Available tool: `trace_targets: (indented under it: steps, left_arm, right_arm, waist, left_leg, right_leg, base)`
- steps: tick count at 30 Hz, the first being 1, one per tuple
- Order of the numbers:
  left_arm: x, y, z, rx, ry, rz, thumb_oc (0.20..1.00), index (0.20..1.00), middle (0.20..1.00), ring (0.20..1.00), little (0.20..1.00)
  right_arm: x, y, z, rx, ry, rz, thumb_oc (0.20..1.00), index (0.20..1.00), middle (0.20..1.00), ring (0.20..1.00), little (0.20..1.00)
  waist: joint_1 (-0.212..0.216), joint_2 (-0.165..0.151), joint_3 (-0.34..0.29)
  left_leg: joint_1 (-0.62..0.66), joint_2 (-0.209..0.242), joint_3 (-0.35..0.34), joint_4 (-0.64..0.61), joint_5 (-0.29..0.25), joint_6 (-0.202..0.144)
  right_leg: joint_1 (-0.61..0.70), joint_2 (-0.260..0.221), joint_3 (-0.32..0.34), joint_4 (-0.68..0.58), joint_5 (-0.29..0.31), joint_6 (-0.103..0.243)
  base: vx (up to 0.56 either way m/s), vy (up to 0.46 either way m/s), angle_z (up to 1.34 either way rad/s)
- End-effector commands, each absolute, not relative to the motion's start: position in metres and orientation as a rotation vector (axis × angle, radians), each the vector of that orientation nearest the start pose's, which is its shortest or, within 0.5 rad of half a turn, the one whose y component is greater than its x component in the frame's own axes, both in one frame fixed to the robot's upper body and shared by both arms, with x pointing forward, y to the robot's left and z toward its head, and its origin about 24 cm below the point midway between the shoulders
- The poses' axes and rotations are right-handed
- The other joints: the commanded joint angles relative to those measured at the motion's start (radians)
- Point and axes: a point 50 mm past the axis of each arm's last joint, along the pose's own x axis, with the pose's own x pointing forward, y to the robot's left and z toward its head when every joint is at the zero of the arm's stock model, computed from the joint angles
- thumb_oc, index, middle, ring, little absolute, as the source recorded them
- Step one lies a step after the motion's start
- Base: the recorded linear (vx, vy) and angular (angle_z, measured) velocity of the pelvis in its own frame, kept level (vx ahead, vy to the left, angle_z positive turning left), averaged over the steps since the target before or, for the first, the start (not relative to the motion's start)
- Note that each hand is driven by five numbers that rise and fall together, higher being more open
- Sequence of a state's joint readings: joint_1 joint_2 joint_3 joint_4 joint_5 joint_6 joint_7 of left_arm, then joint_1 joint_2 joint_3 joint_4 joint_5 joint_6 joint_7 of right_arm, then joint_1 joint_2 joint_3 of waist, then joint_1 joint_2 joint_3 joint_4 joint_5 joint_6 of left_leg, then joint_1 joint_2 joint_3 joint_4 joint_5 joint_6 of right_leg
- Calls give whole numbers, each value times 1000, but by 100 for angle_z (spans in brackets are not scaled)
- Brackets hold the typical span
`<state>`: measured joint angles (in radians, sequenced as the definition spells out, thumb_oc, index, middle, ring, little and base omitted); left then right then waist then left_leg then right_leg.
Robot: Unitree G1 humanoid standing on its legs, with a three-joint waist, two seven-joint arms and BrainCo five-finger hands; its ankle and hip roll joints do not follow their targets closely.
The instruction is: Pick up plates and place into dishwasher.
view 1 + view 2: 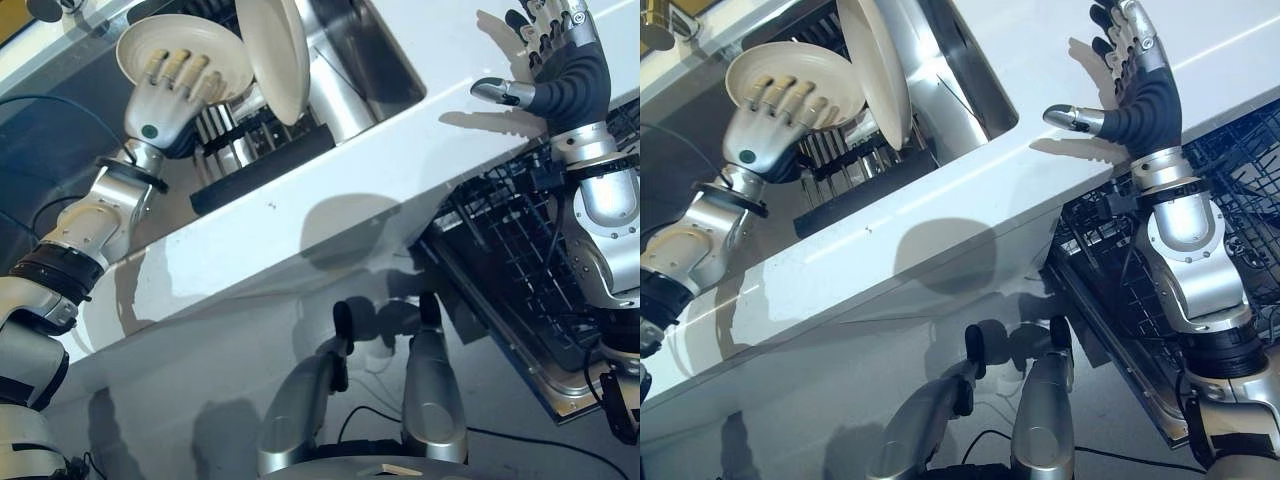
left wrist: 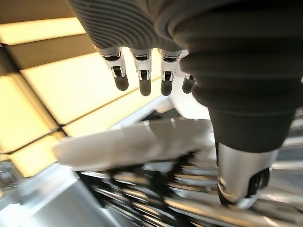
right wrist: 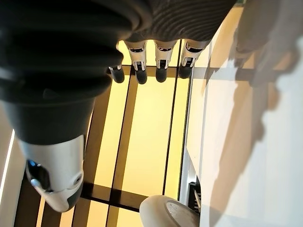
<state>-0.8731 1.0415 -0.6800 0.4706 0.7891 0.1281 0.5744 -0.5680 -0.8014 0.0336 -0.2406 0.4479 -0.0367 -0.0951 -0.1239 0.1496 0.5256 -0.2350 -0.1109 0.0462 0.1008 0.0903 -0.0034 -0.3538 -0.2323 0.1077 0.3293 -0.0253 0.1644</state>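
L hand [image 1: 170,95] has fingers spread above a cream plate [image 1: 205,45] at the drying rack [image 1: 250,150] by the counter [image 1: 330,190] far-left edge, 2nd plate [image 1: 275,50] upright beside; R hand [image 1: 555,60] open, idle, nearer dishwasher rack [image 1: 520,250].

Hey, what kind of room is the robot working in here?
Most likely a kitchen: a white countertop with a steel sink, cream plates standing in a dark dish rack, and an open dishwasher's wire rack below the counter.
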Motion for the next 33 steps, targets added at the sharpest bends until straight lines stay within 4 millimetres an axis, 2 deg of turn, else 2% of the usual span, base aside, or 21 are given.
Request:
trace_targets:
  steps: [1,7,11,15,19,24,30,33]
  left_arm:
    - [339,307,270,1889,-539,857,1000,1000,1000,1000,1000]
    - [342,315,271,1805,-443,1123,1000,1000,1000,1000,1000]
    - [346,308,277,1728,-433,1238,1000,1000,1000,1000,1000]
    - [355,291,285,1695,-444,1239,1000,1000,1000,1000,1000]
    - [360,284,286,1690,-435,1222,1000,1000,1000,1000,1000]
    - [361,289,281,1698,-435,1222,1000,1000,1000,1000,1000]
    - [363,286,277,1693,-480,1185,1000,1000,1000,1000,1000]
    - [360,292,275,1693,-488,1190,1000,1000,1000,1000,1000]
  right_arm:
    - [285,-227,265,-384,-639,50,1000,1000,1000,1000,1000]
    - [291,-223,272,-410,-645,39,1000,1000,1000,1000,1000]
    - [294,-217,281,-412,-674,40,1000,1000,1000,1000,1000]
    - [295,-207,286,-419,-699,49,1000,1000,1000,1000,1000]
    - [293,-203,288,-424,-716,40,1000,1000,1000,1000,1000]
    - [291,-207,287,-438,-718,46,1000,1000,1000,1000,1000]
    - [290,-208,285,-433,-711,49,1000,1000,1000,1000,1000]
    - [288,-207,277,-410,-709,52,1000,1000,1000,1000,1000]
  waist:
    - [-5,22,-6]
    - [-21,17,-6]
    - [-30,10,-6]
    - [-37,6,-6]
    - [-49,4,-6]
    - [-63,4,-6]
    - [-62,5,-6]
    - [-61,-7,-6]
  left_leg:
    - [-26,-18,-5,135,-48,-49]
    - [-94,-21,-10,149,-35,-52]
    - [-163,-26,-9,163,-25,-51]
    - [-200,-29,-8,154,-8,-51]
    - [-210,-32,-1,144,-5,-49]
    - [-200,-29,4,130,-5,-52]
    - [-186,-26,5,111,-1,-54]
    - [-183,-17,10,115,-7,-51]
  right_leg:
    - [-34,-12,31,-145,220,-12]
    - [-139,5,41,-116,234,-14]
    - [-223,15,43,-106,250,-14]
    - [-271,25,43,-108,266,-15]
    - [-289,36,54,-115,273,-16]
    - [-292,41,65,-123,280,-13]
    - [-285,40,62,-131,282,-13]
    - [-281,46,56,-126,278,-13]
  base:
    - [-6,42,0]
    - [-30,59,-2]
    - [-112,27,1]
    - [-100,18,3]
    - [-30,9,0]
    - [1,11,-10]
    - [-12,-17,-5]
    - [-13,-85,-7]
